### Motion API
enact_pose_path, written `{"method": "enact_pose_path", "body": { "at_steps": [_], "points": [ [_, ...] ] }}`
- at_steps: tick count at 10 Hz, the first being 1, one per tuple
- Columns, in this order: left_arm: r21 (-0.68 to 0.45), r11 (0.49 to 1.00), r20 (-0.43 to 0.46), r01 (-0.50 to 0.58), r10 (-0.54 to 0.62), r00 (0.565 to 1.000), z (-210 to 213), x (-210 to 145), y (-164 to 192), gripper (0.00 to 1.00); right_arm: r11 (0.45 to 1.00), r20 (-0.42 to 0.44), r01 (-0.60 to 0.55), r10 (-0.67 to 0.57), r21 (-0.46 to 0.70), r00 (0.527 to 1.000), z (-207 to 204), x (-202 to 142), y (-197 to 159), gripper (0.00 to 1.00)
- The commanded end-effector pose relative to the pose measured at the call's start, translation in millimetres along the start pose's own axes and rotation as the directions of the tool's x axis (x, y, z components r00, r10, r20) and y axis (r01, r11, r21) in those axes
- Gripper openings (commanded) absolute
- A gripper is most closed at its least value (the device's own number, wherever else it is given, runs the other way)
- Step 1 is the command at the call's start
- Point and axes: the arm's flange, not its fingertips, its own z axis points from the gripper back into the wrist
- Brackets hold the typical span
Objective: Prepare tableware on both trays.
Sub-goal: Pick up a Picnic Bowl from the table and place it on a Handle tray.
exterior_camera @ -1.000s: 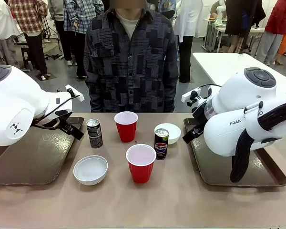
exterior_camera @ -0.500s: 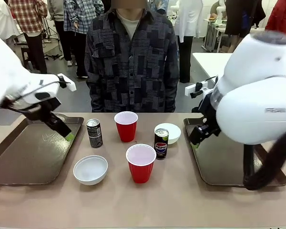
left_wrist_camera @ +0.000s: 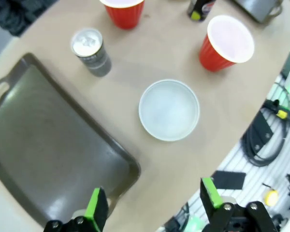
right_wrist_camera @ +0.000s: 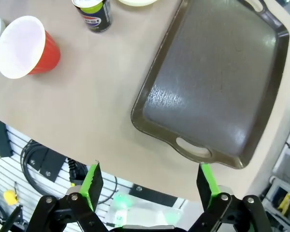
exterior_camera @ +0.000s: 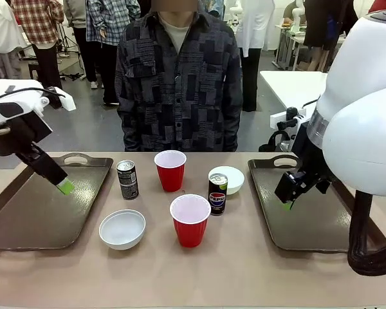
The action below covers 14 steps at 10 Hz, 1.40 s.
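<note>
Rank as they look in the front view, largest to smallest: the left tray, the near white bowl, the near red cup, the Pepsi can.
1. left tray
2. near white bowl and near red cup: about alike, not ranked
3. Pepsi can

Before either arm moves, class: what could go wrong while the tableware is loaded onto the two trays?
1. The Pepsi can stands close between the nearer red cup and the far bowl; the wide-open right pincer reaching in could knock a neighbour over.
2. The near bowl sits beside the left tray and its raised rim; carried low, it might catch there.
</note>
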Motion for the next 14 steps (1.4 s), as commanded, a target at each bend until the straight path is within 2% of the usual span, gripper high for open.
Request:
{"method": "enact_pose_path", "body": {
  "at_steps": [1, 3, 4, 5, 6, 7, 9, 10, 12, 13, 14],
  "points": [
    [0.001, 1.000, 0.010, 0.020, -0.020, 1.000, -16, 11, 3, 1.00, 0.999, -0.001, -0.029, 0.030, 0.023, 1.000, -4, 3, 0, 1.00],
    [0.005, 1.000, -0.004, 0.004, -0.004, 1.000, -7, 4, 0, 1.00, 1.000, -0.001, -0.005, 0.005, 0.001, 1.000, 0, 0, 0, 1.00],
    [-0.134, 0.990, 0.009, -0.032, 0.034, 0.999, -16, 12, 13, 1.00, 0.994, -0.057, 0.022, -0.016, 0.105, 0.998, -13, 8, -20, 1.00],
    [-0.341, 0.937, 0.074, -0.074, 0.105, 0.992, -17, 6, 37, 1.00, 0.971, -0.029, 0.091, -0.087, 0.220, 0.996, -15, 0, -49, 1.00],
    [-0.445, 0.892, 0.118, -0.086, 0.154, 0.981, -19, -4, 53, 1.00, 0.933, 0.012, 0.146, -0.159, 0.330, 0.987, -18, -12, -78, 1.00],
    [-0.556, 0.823, 0.190, -0.116, 0.261, 0.946, -25, -22, 77, 1.00, 0.868, 0.047, 0.197, -0.245, 0.456, 0.968, -22, -32, -103, 1.00],
    [-0.663, 0.734, 0.242, -0.150, 0.399, 0.885, -23, -59, 109, 1.00, 0.744, 0.060, 0.266, -0.379, 0.614, 0.923, -35, -76, -145, 1.00],
    [-0.677, 0.713, 0.244, -0.182, 0.451, 0.859, -18, -78, 125, 1.00, 0.644, 0.034, 0.317, -0.471, 0.696, 0.882, -42, -100, -175, 1.00],
    [-0.663, 0.711, 0.245, -0.235, 0.502, 0.829, 3, -109, 150, 1.00, 0.520, -0.003, 0.353, -0.558, 0.778, 0.830, -57, -128, -214, 1.00],
    [-0.665, 0.701, 0.233, -0.259, 0.524, 0.819, 9, -125, 164, 1.00, 0.464, -0.026, 0.348, -0.569, 0.814, 0.822, -62, -139, -228, 1.00],
    [-0.674, 0.682, 0.218, -0.283, 0.549, 0.807, 14, -140, 176, 1.00, 0.434, -0.049, 0.339, -0.554, 0.834, 0.831, -64, -147, -234, 1.00]
  ]
}}
